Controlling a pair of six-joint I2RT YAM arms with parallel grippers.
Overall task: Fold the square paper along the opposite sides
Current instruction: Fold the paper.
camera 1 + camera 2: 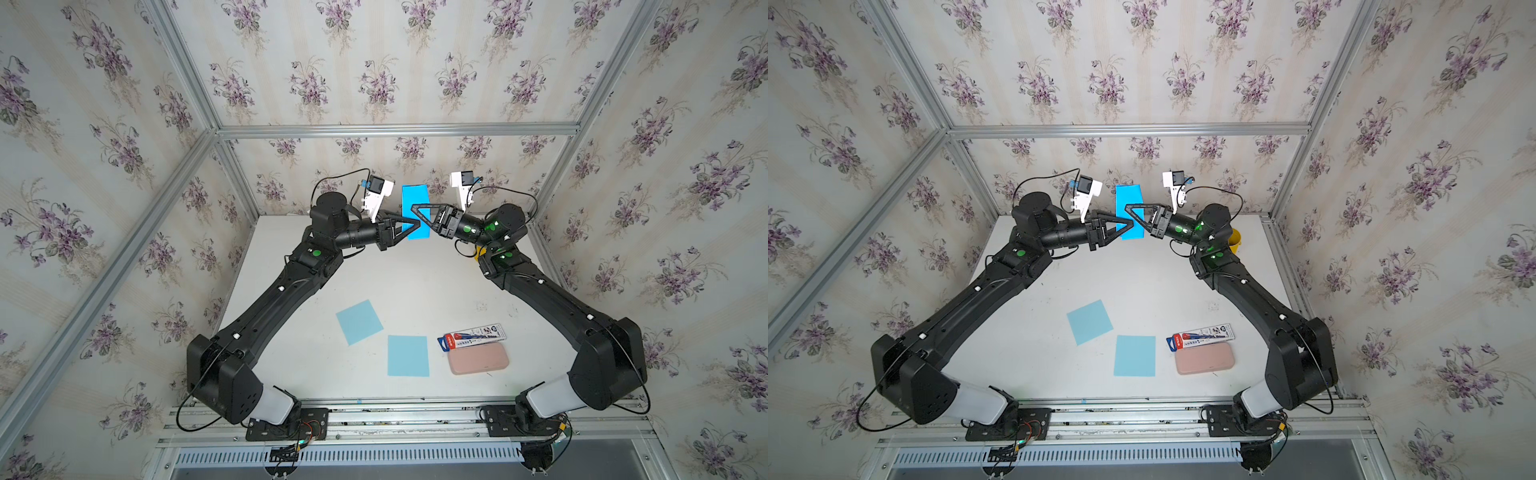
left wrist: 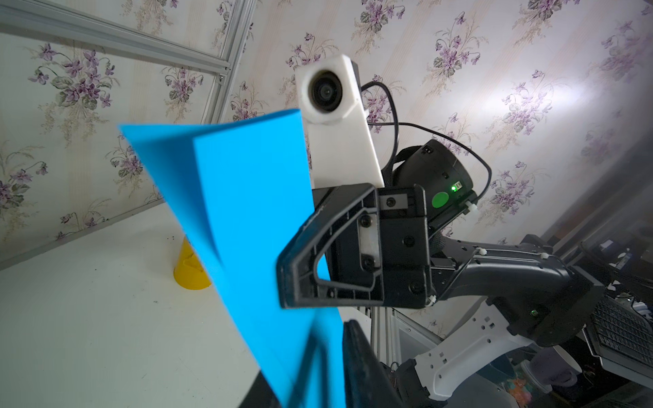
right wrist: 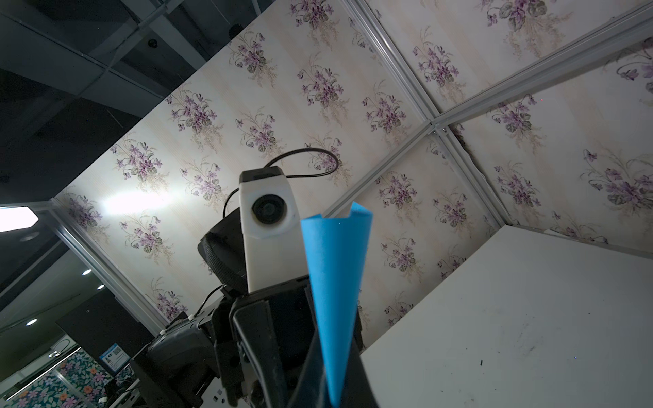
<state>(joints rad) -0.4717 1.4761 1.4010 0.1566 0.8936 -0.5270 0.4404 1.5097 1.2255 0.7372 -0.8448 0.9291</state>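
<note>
Floral-papered walls (image 1: 374, 62) box in the white desk (image 1: 415, 282). Above its far edge the blue paper (image 1: 414, 194) hangs upright, doubled over but with its 2 layers gaping. Your right gripper (image 1: 412, 206) is clamped on it. Your left gripper (image 1: 418, 226) straddles the lower part; whether it pinches, I cannot tell. Match the free edges before you press the crease, and keep the right grip firm.

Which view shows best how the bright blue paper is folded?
The left wrist view: the blue paper is largest there, both layers visible. The right wrist view shows it nearly edge-on; both top views show only a small strip.
</note>
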